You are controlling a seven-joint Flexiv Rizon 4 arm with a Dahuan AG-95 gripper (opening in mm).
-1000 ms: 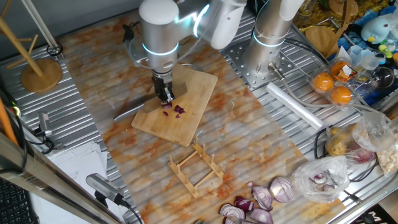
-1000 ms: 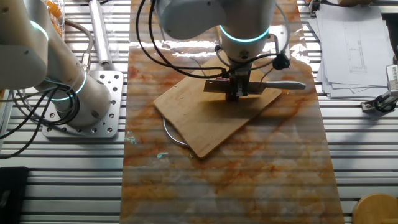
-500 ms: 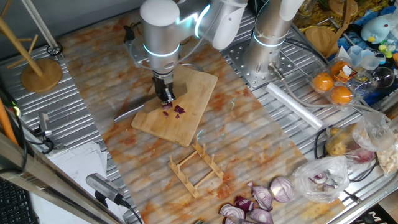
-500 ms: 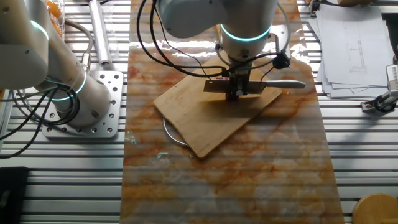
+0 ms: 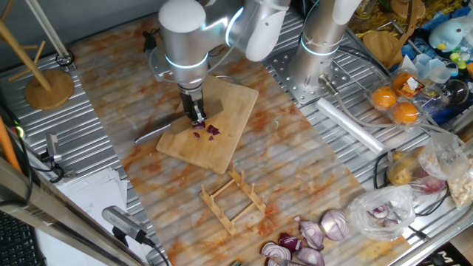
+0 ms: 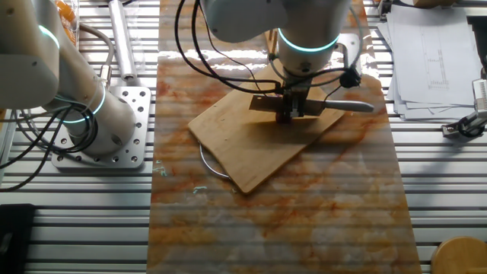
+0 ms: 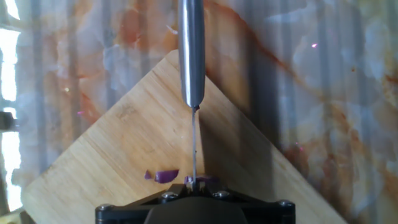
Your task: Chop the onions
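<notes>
Small dark red-purple onion pieces [image 5: 210,131] lie on the wooden cutting board [image 5: 225,151]. My gripper [image 5: 195,115] stands right over them, shut on a knife whose silver handle [image 5: 151,134] sticks out past the board's left edge. In the other fixed view the gripper [image 6: 292,115] holds the knife across the board [image 6: 255,152], with the handle [image 6: 351,105] to the right. In the hand view the knife shows edge-on, handle [image 7: 191,50] above and thin blade [image 7: 194,146] down on the board, with onion pieces [image 7: 166,176] just left of the blade.
A wooden rack [image 5: 233,196] lies in front of the board. Halved red onions [image 5: 310,240] sit at the front right beside a clear bag [image 5: 380,210]. A second arm's base [image 5: 316,70], a white roll [image 5: 358,133] and oranges [image 5: 395,103] stand right. A wooden stand [image 5: 48,85] is far left.
The arm's upper body has shifted a little sideways. The gripper, the knife and the onion pieces stay almost where they were.
</notes>
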